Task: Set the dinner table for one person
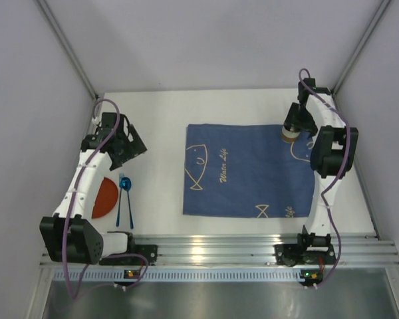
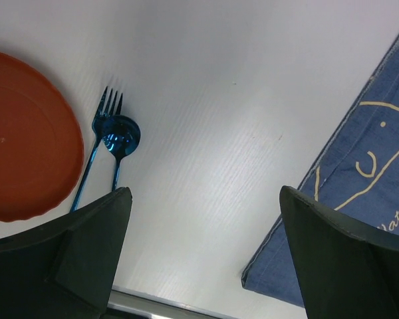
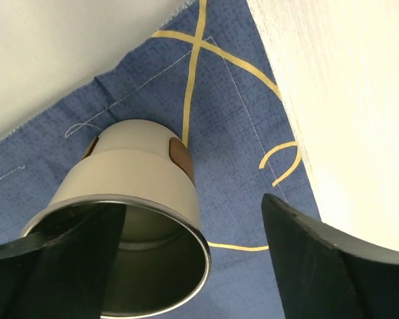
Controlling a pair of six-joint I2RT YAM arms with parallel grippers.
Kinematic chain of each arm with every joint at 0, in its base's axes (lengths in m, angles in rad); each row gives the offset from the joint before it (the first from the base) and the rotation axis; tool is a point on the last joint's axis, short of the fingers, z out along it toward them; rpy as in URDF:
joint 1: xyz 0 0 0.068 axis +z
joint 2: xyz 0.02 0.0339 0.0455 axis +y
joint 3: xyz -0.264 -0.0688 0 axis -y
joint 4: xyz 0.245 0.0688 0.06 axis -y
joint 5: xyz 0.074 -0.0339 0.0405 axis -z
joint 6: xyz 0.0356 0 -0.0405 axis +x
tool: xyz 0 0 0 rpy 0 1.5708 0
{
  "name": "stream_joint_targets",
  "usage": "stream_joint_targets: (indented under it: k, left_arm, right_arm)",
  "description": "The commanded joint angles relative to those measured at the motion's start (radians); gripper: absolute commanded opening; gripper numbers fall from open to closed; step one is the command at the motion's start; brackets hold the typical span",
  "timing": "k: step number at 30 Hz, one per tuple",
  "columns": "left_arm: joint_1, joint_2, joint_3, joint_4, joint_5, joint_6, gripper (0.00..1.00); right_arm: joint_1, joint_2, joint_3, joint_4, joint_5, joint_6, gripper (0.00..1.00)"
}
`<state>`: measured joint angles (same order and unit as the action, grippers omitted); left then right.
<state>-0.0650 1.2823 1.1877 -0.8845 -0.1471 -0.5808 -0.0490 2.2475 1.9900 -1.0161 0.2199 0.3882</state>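
The dinner table is a white top with a ridged rail at its near edge. A cream cup with a metal inside stands upright on the far right corner of the dark blue fish placemat. My right gripper is open right over it. In the right wrist view the gripper has one finger at the cup's mouth and the other well clear to its right. My left gripper is open and empty above bare table.
An orange plate lies at the near left, partly under the left arm, and shows in the left wrist view. A blue fork and blue spoon lie side by side just right of it. Grey walls enclose the table.
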Motion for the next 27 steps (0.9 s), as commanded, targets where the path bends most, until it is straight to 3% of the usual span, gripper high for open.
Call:
stream_joint_targets:
  k: [1, 5, 11, 20, 27]
  left_arm:
    - [0.048, -0.031, -0.01, -0.025, -0.049, 0.01, 0.98]
    - [0.123, -0.024, -0.016, -0.037, -0.062, 0.025, 0.98]
    - [0.201, 0.017, -0.031, -0.041, -0.127, 0.033, 0.98]
    - [0.31, 0.155, -0.056, 0.071, -0.14, 0.056, 0.98]
    - [0.355, 0.299, -0.025, 0.113, -0.155, 0.07, 0.95]
  right_arm:
    - [-0.009, -0.094, 0.012, -0.019, 0.007, 0.004, 0.85]
    - [-0.006, -0.221, -0.003, -0.03, -0.007, 0.017, 0.91]
    - [0.032, -0.423, -0.114, -0.019, -0.042, 0.034, 0.93]
    - [0.231, -0.655, -0.373, 0.025, -0.143, 0.052, 0.93]
    - [0.276, -0.749, -0.591, 0.067, -0.162, 0.037, 0.93]
